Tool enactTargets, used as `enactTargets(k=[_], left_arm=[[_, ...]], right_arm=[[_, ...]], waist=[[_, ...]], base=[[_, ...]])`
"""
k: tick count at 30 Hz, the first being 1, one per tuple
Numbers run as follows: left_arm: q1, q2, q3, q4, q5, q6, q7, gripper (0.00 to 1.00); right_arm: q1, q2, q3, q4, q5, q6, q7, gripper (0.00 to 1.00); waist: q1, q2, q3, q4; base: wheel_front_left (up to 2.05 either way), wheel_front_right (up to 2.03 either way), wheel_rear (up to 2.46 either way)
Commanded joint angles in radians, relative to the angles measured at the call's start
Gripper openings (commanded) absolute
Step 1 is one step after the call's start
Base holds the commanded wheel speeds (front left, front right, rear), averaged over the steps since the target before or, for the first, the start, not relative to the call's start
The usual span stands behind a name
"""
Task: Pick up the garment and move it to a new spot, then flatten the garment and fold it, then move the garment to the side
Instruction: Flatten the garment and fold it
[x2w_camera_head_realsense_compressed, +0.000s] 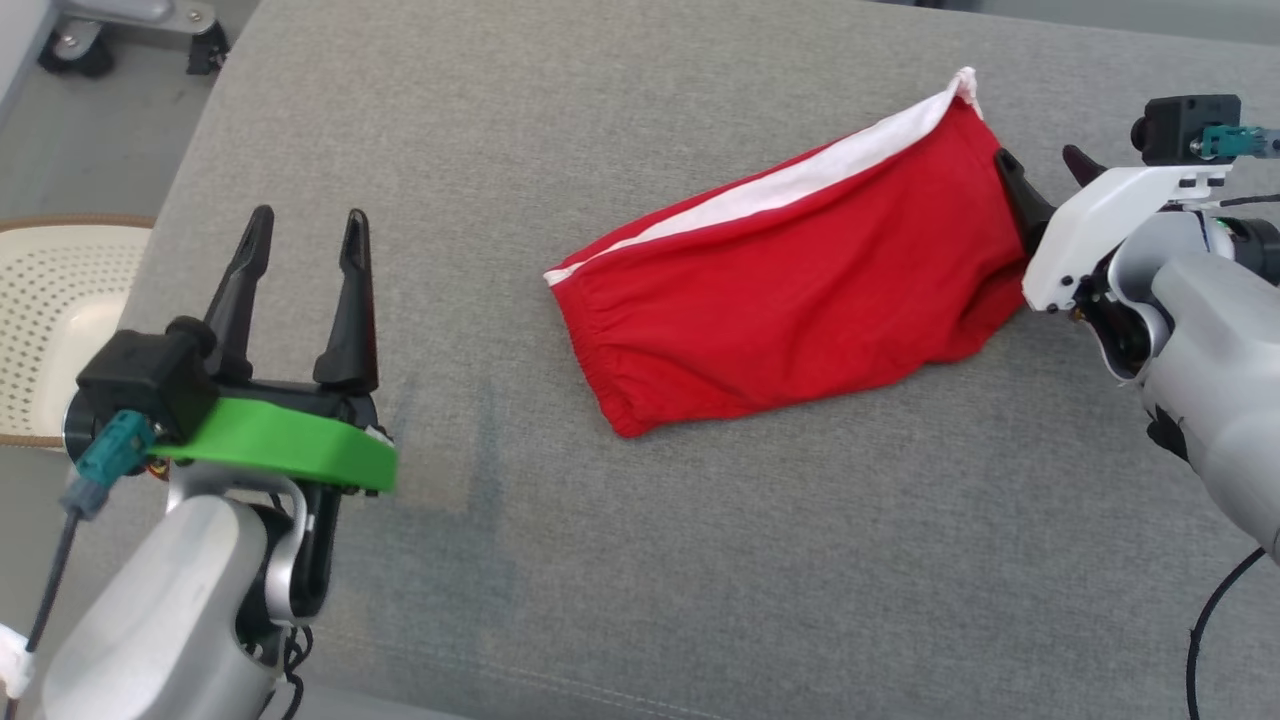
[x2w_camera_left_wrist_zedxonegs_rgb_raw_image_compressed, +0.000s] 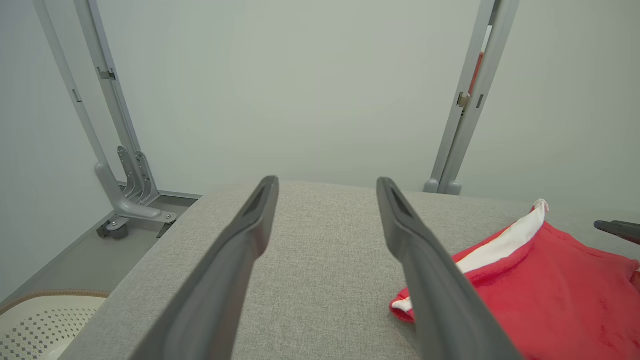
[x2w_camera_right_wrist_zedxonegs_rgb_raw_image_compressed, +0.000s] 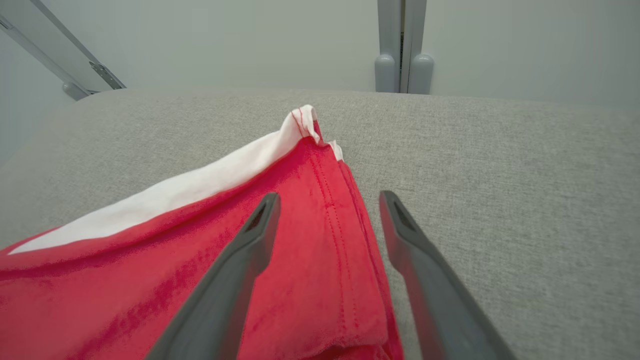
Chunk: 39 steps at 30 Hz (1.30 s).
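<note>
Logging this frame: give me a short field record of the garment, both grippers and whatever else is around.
garment: red, white band, folded, lying on the grey surface
left gripper: open, empty, above bare surface left of garment
right gripper: open, empty, at garment's right edge, one finger over cloth, one over surface
basket: cream, perforated, beside the surface's left edge

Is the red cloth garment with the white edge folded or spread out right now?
Folded: the red cloth garment lies doubled on the grey fabric surface, stacked layers visible at its right edge.
</note>
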Motion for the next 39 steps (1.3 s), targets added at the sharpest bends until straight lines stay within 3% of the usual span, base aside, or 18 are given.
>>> enactTargets(k=[1, 6, 9, 15, 20, 21, 22, 23, 24, 32, 39], left_arm=[[0.029, -0.029, 0.009, -0.024, 0.029, -0.003, -0.002, 1.00], [0.100, -0.095, 0.039, -0.050, 0.063, -0.026, -0.002, 1.00], [0.129, -0.132, 0.056, -0.044, 0.073, -0.047, -0.002, 1.00], [0.161, -0.191, 0.095, -0.013, 0.101, -0.086, -0.002, 1.00], [0.175, -0.230, 0.119, 0.018, 0.136, -0.117, -0.002, 1.00], [0.176, -0.239, 0.124, 0.026, 0.145, -0.125, -0.002, 1.00], [0.178, -0.244, 0.128, 0.032, 0.150, -0.130, -0.002, 1.00], [0.180, -0.249, 0.134, 0.039, 0.158, -0.136, -0.002, 1.00], [0.182, -0.253, 0.139, 0.045, 0.164, -0.142, -0.002, 1.00], [0.196, -0.289, 0.183, 0.090, 0.205, -0.184, -0.002, 1.00], [0.216, -0.301, 0.211, 0.120, 0.231, -0.201, -0.002, 1.00]], right_arm=[[-0.017, -0.004, 0.002, 0.031, 0.005, -0.001, 0.022, 1.00], [-0.030, -0.010, 0.003, 0.101, 0.019, -0.001, 0.119, 1.00], [-0.030, -0.019, 0.007, 0.122, 0.029, -0.001, 0.229, 1.00], [-0.005, -0.032, 0.038, 0.138, 0.023, -0.001, 0.468, 1.00], [0.022, -0.043, 0.026, 0.141, 0.035, -0.002, 0.555, 1.00], [0.025, -0.042, 0.023, 0.141, 0.035, -0.002, 0.555, 0.80], [0.028, -0.039, 0.018, 0.142, 0.037, -0.002, 0.554, 0.43], [0.029, -0.038, 0.012, 0.142, 0.039, -0.002, 0.540, 0.12], [0.027, -0.040, 0.009, 0.142, 0.035, -0.002, 0.527, 0.00], [0.008, -0.069, -0.028, 0.140, -0.004, -0.002, 0.379, 0.00], [0.040, -0.032, -0.086, 0.136, 0.007, -0.001, 0.280, 0.00]], waist=[[0.0001, 0.0000, 0.013, 0.056], [0.0001, 0.0000, 0.019, 0.099], [0.0001, 0.0000, 0.022, 0.116], [0.0001, 0.0000, 0.028, 0.124], [0.0001, 0.0000, 0.023, 0.116], [0.0001, 0.0000, 0.022, 0.114], [0.0001, 0.0000, 0.021, 0.112], [0.0001, 0.0000, 0.020, 0.110], [0.0001, 0.0000, 0.020, 0.108], [0.0001, 0.0000, 0.004, 0.092], [0.0001, 0.0000, -0.048, 0.046]], base=[[0.00, 0.00, 0.00], [0.00, 0.00, 0.00], [0.00, 0.00, 0.00], [0.00, 0.00, 0.00], [0.00, 0.00, 0.00], [0.00, 0.00, 0.00], [0.00, 0.00, 0.00], [0.00, 0.00, 0.00], [0.00, 0.00, 0.00], [0.00, 0.00, 0.00], [0.00, 0.00, 0.00]])
